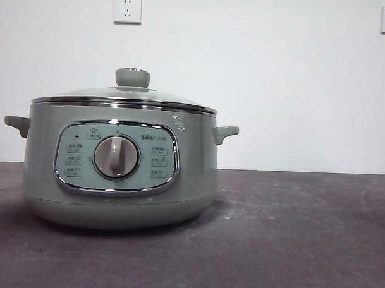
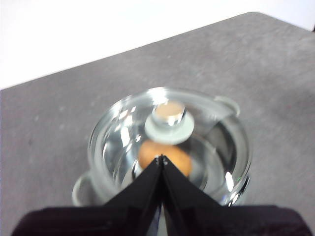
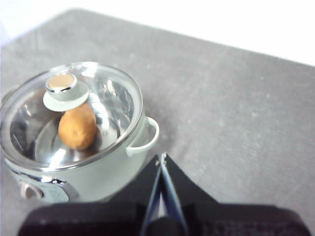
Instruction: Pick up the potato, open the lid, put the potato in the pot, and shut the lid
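The pot stands left on the table, lid seated, the potato inside under the glass. Both the left end effector and the right end effector hover above, closed and empty; nothing appears left to do.

Front camera low, level, near the pot, both wrist cameras above, looking down on it

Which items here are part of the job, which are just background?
Job:
- pot
- lid, closed on the pot
- potato, inside, seen through the glass

Background:
- table
- two wall sockets

Both grippers, left and right, sit above, holding nothing.
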